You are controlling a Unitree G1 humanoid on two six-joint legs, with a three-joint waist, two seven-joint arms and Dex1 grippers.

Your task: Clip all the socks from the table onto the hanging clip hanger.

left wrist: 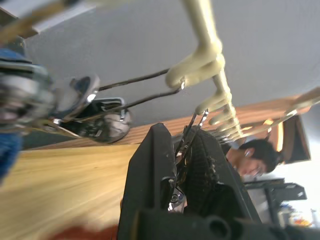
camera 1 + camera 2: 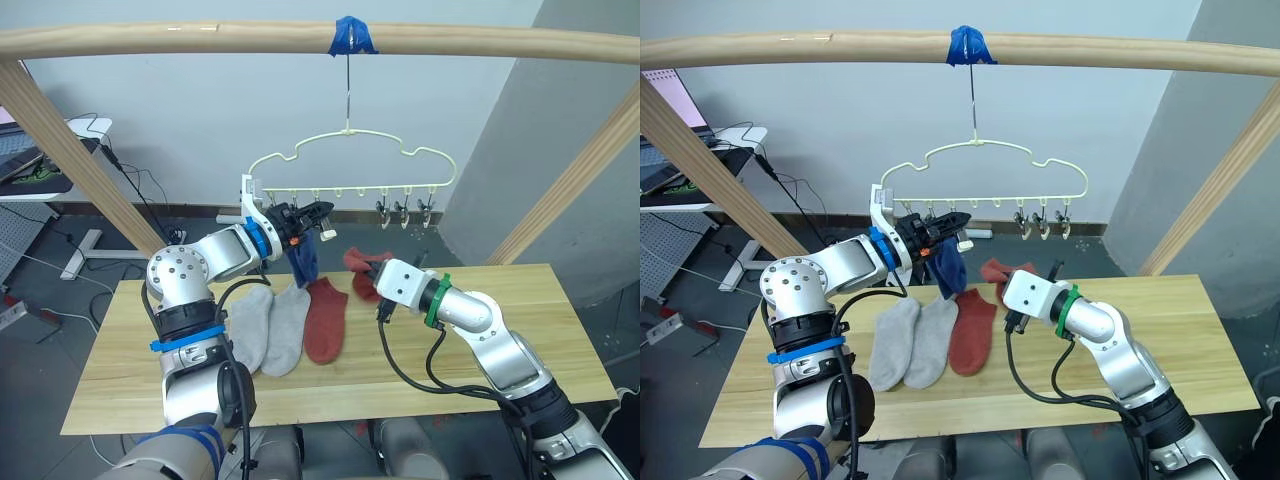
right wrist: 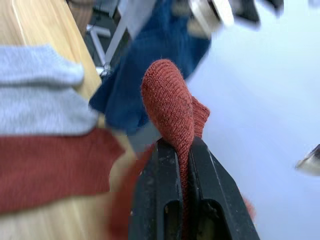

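Observation:
The pale yellow-green clip hanger [image 2: 350,160] hangs by its hook from the top beam. My left gripper [image 2: 318,213] is raised to the hanger's left clips, and in the left wrist view it [image 1: 179,132] is shut on a metal clip [image 1: 186,142]. A blue sock [image 2: 303,258] dangles just under that gripper; I cannot tell what holds its top. My right gripper [image 3: 182,145] is shut on a rust red sock [image 2: 362,268], lifted a little above the table [image 2: 560,330]. Two light grey socks [image 2: 268,328] and one rust red sock [image 2: 326,320] lie flat side by side on the table.
A thick round wooden beam frame [image 2: 200,38] spans overhead, with slanted posts at both sides and blue tape [image 2: 355,37] where the hook hangs. Several free clips [image 2: 405,212] hang at the hanger's right end. A person [image 1: 255,155] is beyond the table.

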